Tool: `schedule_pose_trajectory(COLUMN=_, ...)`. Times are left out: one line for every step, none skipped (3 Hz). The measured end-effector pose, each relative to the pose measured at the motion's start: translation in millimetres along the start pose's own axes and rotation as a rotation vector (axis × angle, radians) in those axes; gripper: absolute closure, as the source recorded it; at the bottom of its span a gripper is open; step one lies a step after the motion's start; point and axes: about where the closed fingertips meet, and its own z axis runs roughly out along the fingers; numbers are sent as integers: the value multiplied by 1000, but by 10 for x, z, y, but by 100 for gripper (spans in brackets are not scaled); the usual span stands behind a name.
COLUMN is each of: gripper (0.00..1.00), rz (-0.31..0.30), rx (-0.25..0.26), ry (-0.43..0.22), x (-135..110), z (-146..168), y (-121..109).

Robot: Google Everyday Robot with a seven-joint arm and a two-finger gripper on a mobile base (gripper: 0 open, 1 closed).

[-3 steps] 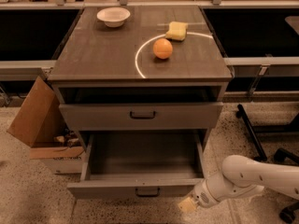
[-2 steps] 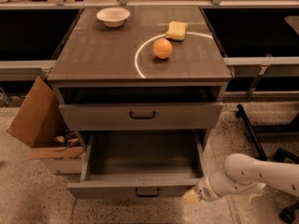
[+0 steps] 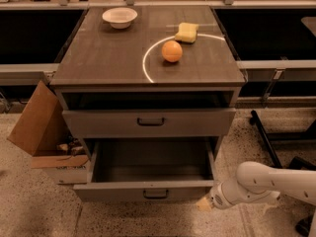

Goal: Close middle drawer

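Observation:
The middle drawer (image 3: 148,193) is pulled far out of the grey cabinet. Its deep grey box shows nothing inside, and a small dark bar handle (image 3: 155,194) sits on its flat front. Above it, the upper drawer (image 3: 148,123) stands slightly out. The lowest drawer is hidden under the open one. My gripper (image 3: 204,204) is on the white arm (image 3: 256,184) coming in from the lower right. It is low, just off the right end of the middle drawer's front, with its tip pointing left toward that corner.
On the cabinet top (image 3: 108,58) are a white bowl (image 3: 119,17), an orange (image 3: 172,51) and a yellow sponge (image 3: 186,32). An open cardboard box (image 3: 37,125) stands on the floor at the left. Dark chair legs (image 3: 269,142) are at the right.
My gripper has sunk a little and edged toward the right end of the middle drawer's front. The drawer has moved in slightly.

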Motion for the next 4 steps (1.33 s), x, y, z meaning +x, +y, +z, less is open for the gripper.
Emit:
schedule_pose_trajectory(gripper=100, rz=17, rx=25, ry=-15, x=-121, z=77, y=-184)
schedule_pose_trajectory(gripper=100, rz=44, rx=61, ry=-40, x=-253, z=76, y=-367)
schedule_pose_trajectory(gripper=100, rz=118, rx=135, ry=-98, x=-518, z=23, y=-621)
schedule_pose_trajectory(gripper=100, rz=192, rx=193, ry=-163, x=-788, z=-34, y=-833)
